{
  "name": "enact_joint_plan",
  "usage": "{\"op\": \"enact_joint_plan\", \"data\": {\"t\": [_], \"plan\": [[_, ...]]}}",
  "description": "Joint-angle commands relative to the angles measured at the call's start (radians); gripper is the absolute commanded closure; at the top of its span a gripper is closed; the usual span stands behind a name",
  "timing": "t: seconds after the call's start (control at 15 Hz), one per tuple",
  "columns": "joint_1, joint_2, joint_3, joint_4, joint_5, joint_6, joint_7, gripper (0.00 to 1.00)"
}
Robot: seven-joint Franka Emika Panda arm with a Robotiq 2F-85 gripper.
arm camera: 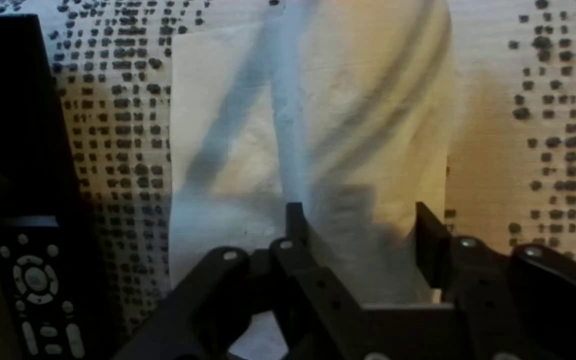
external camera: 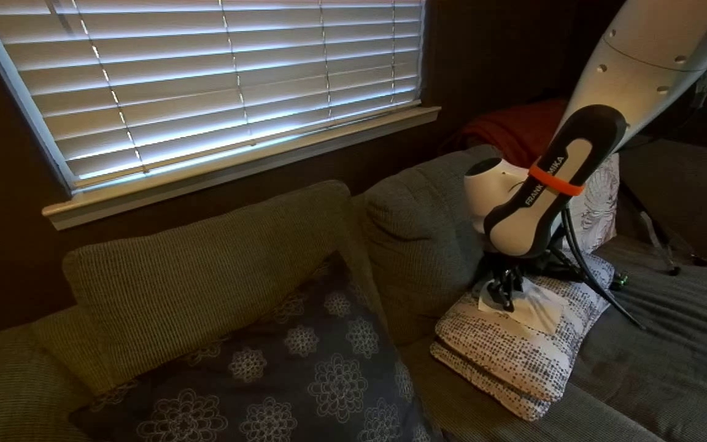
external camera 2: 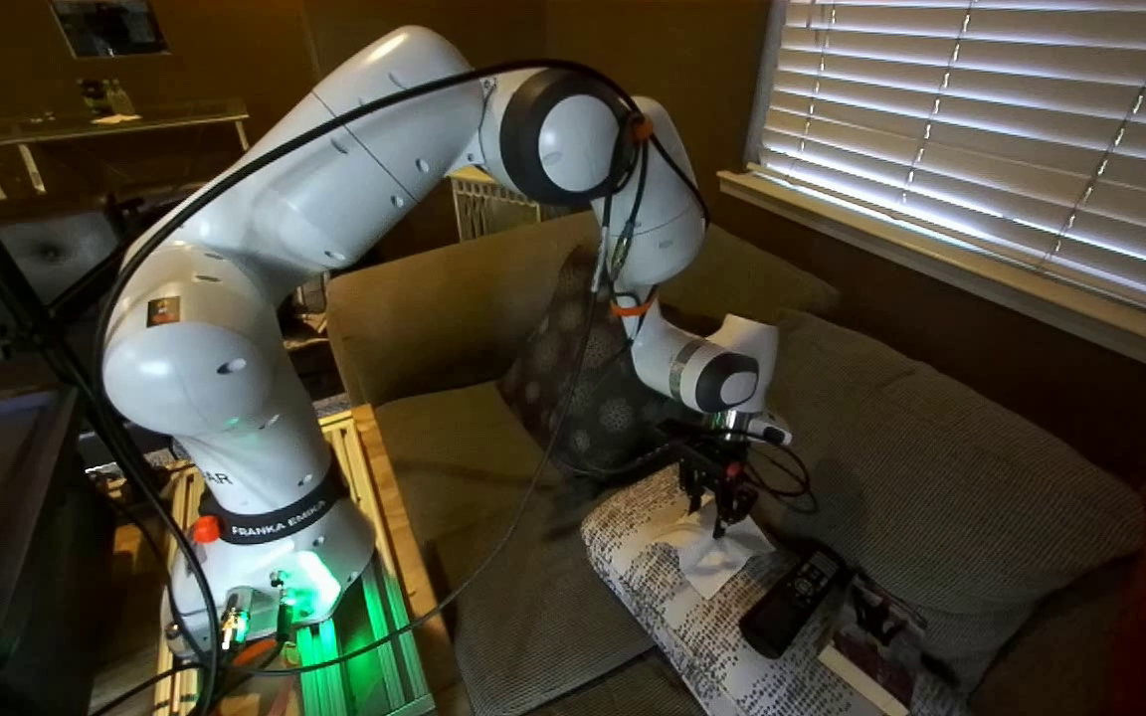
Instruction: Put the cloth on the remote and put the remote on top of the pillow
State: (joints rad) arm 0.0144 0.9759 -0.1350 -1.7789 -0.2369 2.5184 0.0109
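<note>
The cloth (external camera: 544, 312) is a thin white square lying fairly flat on a dotted white pillow (external camera: 494, 356). It also shows on the pillow (external camera 2: 630, 527) as the cloth (external camera 2: 722, 572) in an exterior view, and the cloth (arm camera: 233, 110) fills the middle of the wrist view. The black remote (external camera 2: 794, 602) lies beside the cloth on the pillow; in the wrist view the remote (arm camera: 23, 200) is at the left. My gripper (arm camera: 355, 215) points down over the cloth, its fingers apart with cloth below and between them. Whether the fingertips touch the cloth cannot be told.
A small box-like item (external camera 2: 871, 651) lies beside the remote. Sofa back cushions (external camera 2: 921, 477) rise beside the pillow. A dark flowered cushion (external camera: 304, 374) leans on the sofa. Black cables (external camera 2: 782, 477) hang round the wrist.
</note>
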Motion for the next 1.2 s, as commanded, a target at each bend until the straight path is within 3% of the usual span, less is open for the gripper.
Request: {"op": "enact_joint_plan", "data": {"t": [0.0,0.67,1.13], "plan": [[0.013,-0.101,-0.010,-0.090,-0.004,0.022,0.004,0.72],[0.080,-0.373,-0.044,-0.233,-0.046,0.009,0.058,0.72],[0.116,-0.505,-0.034,-0.206,-0.086,-0.014,0.102,0.72]]}}
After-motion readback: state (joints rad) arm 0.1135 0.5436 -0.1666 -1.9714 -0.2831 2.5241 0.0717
